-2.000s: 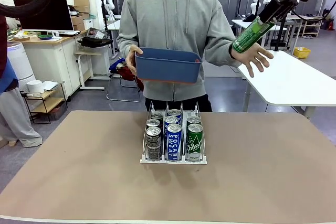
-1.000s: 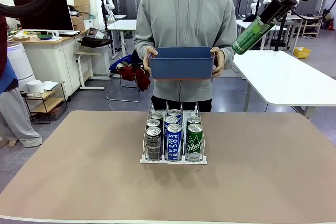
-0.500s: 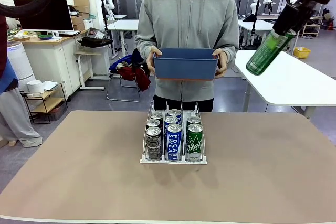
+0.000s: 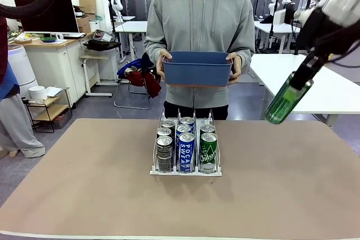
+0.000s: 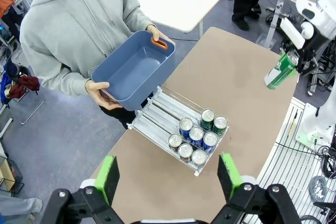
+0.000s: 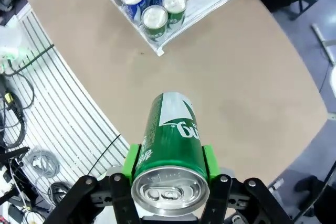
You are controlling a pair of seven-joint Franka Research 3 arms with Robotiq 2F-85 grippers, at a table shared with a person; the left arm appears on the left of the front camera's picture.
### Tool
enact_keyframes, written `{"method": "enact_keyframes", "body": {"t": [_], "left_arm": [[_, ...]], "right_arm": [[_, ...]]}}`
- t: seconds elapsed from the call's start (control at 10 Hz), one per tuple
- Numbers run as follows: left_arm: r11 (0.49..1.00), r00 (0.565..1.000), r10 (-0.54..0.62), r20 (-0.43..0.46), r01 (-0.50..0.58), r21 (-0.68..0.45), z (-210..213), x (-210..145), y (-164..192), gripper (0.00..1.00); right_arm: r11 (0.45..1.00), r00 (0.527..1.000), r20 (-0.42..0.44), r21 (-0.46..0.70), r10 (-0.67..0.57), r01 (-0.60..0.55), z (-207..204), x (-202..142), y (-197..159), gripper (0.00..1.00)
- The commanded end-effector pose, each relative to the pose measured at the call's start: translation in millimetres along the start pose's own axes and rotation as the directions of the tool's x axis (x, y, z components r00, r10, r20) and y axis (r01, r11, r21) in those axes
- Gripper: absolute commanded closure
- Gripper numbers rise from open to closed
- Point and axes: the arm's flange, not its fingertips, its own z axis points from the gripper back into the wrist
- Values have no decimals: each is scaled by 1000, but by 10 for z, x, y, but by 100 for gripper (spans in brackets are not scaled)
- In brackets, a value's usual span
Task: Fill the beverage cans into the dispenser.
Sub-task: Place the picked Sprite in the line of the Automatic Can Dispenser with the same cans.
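Right gripper (image 6: pixel 169 179) is clamped on a green can (image 6: pixel 169 148), green pads pressed to both sides of it near the silver top. In the front view this can (image 4: pixel 287 98) hangs tilted, high off the table (image 4: pixel 281 184), base pointing down and toward the middle.

The rack (image 4: pixel 185 170) sits on the table well below that gripper and off to the side of the can's base. It carries eight cans (image 4: pixel 186 144) as far as the front view allows a count: dark ones in one lane, blue in the middle, green in the third.

Left gripper (image 5: pixel 170 174) hangs high above the rack (image 5: pixel 176 129), jaws spread wide, nothing between them.

Beyond the rack a person holds a blue bin (image 4: pixel 197 69) in both hands.
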Motion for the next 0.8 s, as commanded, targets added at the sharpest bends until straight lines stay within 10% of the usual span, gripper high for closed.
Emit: {"method": "enact_keyframes", "body": {"t": [0.0, 0.4, 0.5, 0.7], "left_arm": [[1000, 1000, 1, 4, -1, -10, 14, -39, -10, 0], [1000, 1000, 1, 4, -1, -10, 14, -39, -10, 0], [1000, 1000, 1, 4, -1, -10, 14, -39, -10, 0], [1000, 1000, 1, 4, -1, -10, 14, -39, -10, 0]], "right_arm": [[996, 997, 24, -36, 80, -79, -47, 39, -135, 100], [1000, 1000, 0, 0, 0, 0, 0, 0, 0, 100], [1000, 1000, 0, 5, 18, -18, -75, -2, -13, 42], [1000, 999, -34, -12, -18, 18, -386, -76, 299, 42]]}}
